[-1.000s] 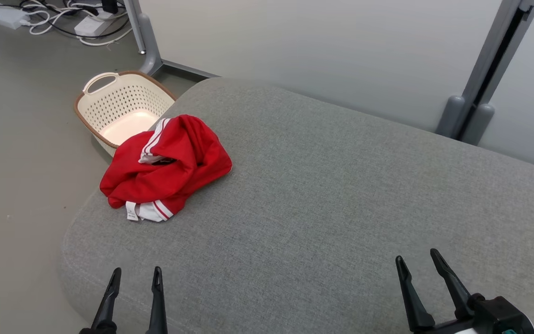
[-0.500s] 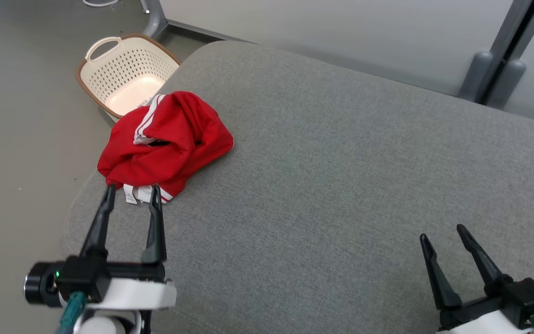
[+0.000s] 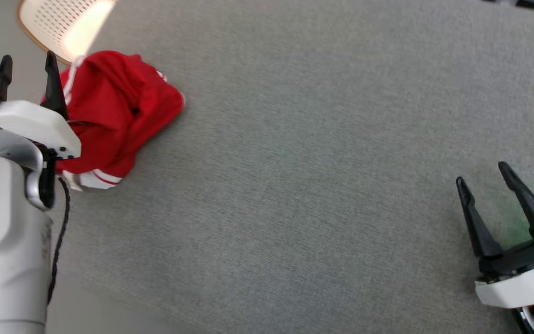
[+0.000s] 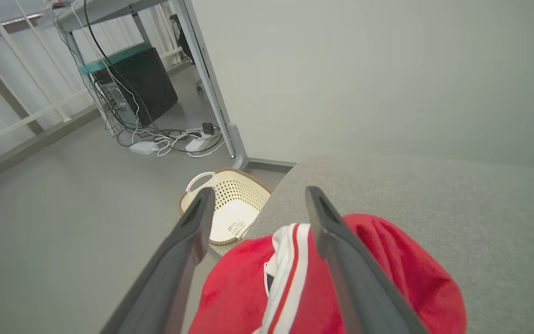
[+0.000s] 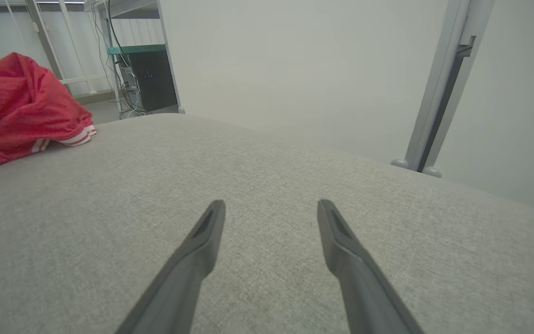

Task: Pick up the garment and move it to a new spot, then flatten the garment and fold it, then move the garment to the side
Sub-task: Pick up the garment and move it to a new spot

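Observation:
The garment (image 3: 118, 116) is a crumpled red piece with white stripes, heaped near the left edge of the grey cushion (image 3: 318, 162). It also shows in the left wrist view (image 4: 387, 278) and far left in the right wrist view (image 5: 16, 111). My left gripper (image 3: 27, 65) is open and hovers over the garment's left side, one finger (image 4: 341, 250) above the red cloth and the other (image 4: 179, 260) out past the cushion's edge. My right gripper (image 3: 480, 178) stands open over bare cushion at the lower right, nothing between its fingers (image 5: 346, 250).
A cream perforated basket (image 3: 58, 23) sits on the floor just beyond the garment, seen also in the left wrist view (image 4: 230, 208). Cables and a black box (image 4: 146, 88) lie farther back. A pale wall (image 5: 295, 69) and a grey post (image 5: 443, 88) stand behind the cushion.
The head camera has tilted down and closer to the cushion. My left arm has reached forward from short of the garment to over its left side. Both grippers stay open.

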Robot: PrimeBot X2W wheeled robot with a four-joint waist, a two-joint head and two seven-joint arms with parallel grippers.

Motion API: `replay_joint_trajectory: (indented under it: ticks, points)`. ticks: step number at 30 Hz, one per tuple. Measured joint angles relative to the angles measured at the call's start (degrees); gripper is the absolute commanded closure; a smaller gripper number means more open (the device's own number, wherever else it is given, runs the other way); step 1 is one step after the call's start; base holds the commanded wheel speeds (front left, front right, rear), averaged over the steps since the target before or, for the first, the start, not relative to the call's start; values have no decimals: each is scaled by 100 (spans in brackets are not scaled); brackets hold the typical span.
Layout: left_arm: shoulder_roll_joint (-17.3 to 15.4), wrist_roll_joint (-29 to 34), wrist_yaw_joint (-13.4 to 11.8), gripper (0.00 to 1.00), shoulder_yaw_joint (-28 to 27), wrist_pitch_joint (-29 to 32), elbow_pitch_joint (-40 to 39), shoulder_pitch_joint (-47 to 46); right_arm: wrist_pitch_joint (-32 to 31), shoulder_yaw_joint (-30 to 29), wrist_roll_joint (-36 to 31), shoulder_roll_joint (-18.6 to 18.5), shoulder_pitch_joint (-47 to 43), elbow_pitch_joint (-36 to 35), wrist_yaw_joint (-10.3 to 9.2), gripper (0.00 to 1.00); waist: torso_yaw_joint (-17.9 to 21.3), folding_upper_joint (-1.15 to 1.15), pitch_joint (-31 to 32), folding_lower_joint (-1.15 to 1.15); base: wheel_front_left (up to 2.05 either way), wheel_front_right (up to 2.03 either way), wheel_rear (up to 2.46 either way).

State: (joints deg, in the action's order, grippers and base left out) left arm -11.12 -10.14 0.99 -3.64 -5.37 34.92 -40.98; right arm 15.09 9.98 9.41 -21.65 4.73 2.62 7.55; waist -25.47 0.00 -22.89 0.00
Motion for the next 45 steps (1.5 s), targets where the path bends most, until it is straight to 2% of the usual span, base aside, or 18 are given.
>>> replay_joint_trajectory:
  ticks: [6,9,12,17,18,19,26,30,35,40,45]
  points:
    - [-226,-550,430,0,-144,1296,1314,-801,3,-101,1,-80,223,-170,0,0,353,0,-500,0,0,0,0]
    - [-232,-862,576,0,-131,1530,1528,-926,7,-190,1,-57,260,-242,1,0,515,0,-678,0,0,0,0]
    - [-181,-1110,612,0,20,1712,1652,-916,14,-236,1,-21,272,-324,1,0,618,0,-816,0,0,0,0]
    - [-130,-1684,626,0,583,1926,1495,-764,22,-254,0,14,345,-378,3,0,671,0,-958,0,0,0,0]
    - [-185,-1786,626,72,694,1835,1413,-733,22,-252,0,15,355,-382,3,0,672,0,-974,0,0,0,0]
    - [-242,-1836,626,100,794,1686,1344,-695,22,-244,-1,22,372,-386,3,0,671,0,-982,0,0,0,0]
    - [-541,-2098,644,100,1282,445,771,-630,10,-158,-5,163,501,-216,1,0,739,0,-767,0,0,0,0]
    - [-779,-2246,645,100,1550,141,199,-655,3,-69,11,382,529,-73,0,0,851,0,-487,0,0,0,0]
    - [-1143,-2469,645,100,1740,263,-817,-821,2,10,68,779,600,40,0,0,1141,0,-98,0,0,0,0]
    - [-1383,-2627,639,100,1733,778,-1798,-1010,2,55,115,1203,604,163,0,0,1648,0,244,0,0,0,0]
    - [-1428,-2795,389,100,1660,1282,-2523,-1275,2,23,133,1479,542,218,0,0,2317,0,535,0,0,0,0]
